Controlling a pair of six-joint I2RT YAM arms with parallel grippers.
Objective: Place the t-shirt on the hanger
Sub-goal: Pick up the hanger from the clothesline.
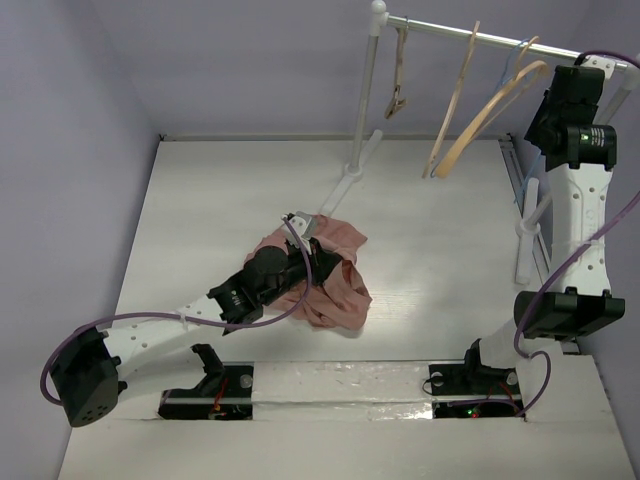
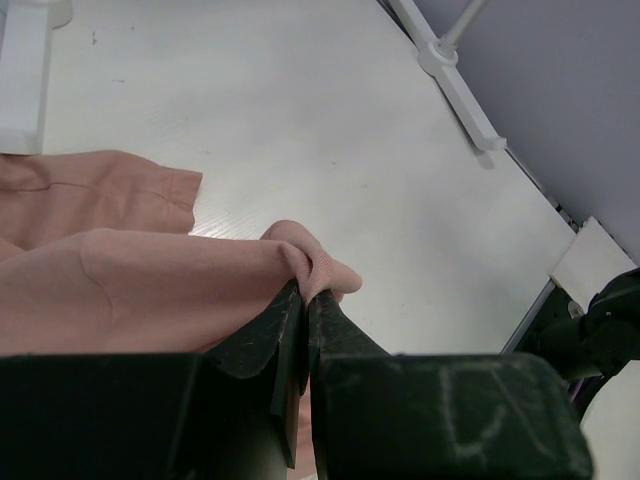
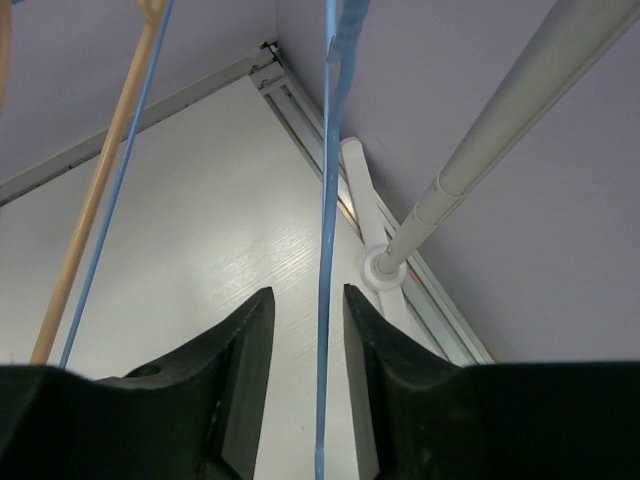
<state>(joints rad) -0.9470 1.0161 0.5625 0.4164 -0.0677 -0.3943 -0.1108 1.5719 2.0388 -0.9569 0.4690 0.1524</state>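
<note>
Nothing is dressed yet, I judge. From above, the t-shirt point(image 1: 335, 275) lies crumpled mid-counter, and the hanger point(image 1: 510, 58) hangs on the rail point(image 1: 450, 32) near the far right corner. Left wrist: the left gripper point(image 2: 305, 295) pinches a shirt fold tightly. Right wrist: the right gripper point(image 3: 308, 310) stands parted around the hanger wire, not clenched.

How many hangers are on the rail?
5: one tan hanger by the post, two tan hangers and a blue one mid-rail, another blue wire hanger inside the right pincer. More may be hidden.
</note>
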